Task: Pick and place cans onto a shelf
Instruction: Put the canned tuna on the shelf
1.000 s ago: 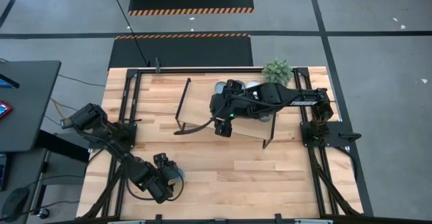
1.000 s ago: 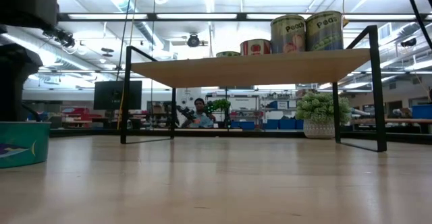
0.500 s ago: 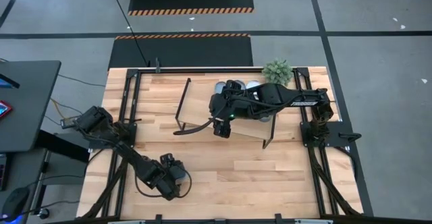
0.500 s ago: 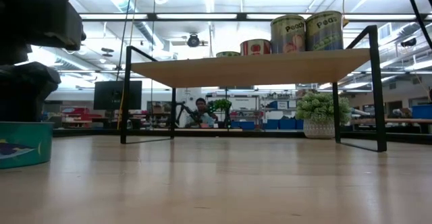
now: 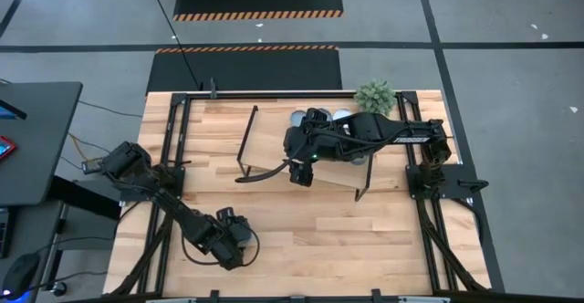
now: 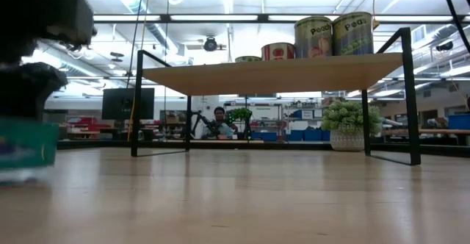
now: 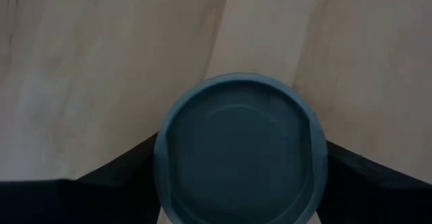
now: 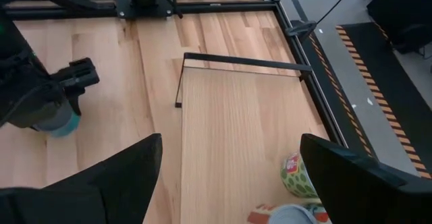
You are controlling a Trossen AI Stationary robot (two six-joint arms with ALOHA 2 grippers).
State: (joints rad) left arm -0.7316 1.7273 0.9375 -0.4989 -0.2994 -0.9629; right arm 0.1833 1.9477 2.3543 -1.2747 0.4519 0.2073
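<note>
Standing on the far half of the wooden table [image 5: 365,239], the shelf [image 5: 274,143] carries a cluster of cans [image 6: 333,35] at its right end; from table height a tall peach tin, a tall peas tin and two shorter ones show on the board. Right arm reaches across above the shelf, its gripper [image 5: 301,172] hanging over the board's near edge, fingers spread wide and empty in its wrist view. Left arm stretches along the table's near left side, its gripper [image 5: 230,239] low over the tabletop. One fish-labelled can [image 7: 239,160] with a grey-blue top sits between the two dark fingers [image 7: 121,166], which press against either side of it. That can is well apart from the shelf. A small potted plant [image 5: 375,96] stands at the far edge.
</note>
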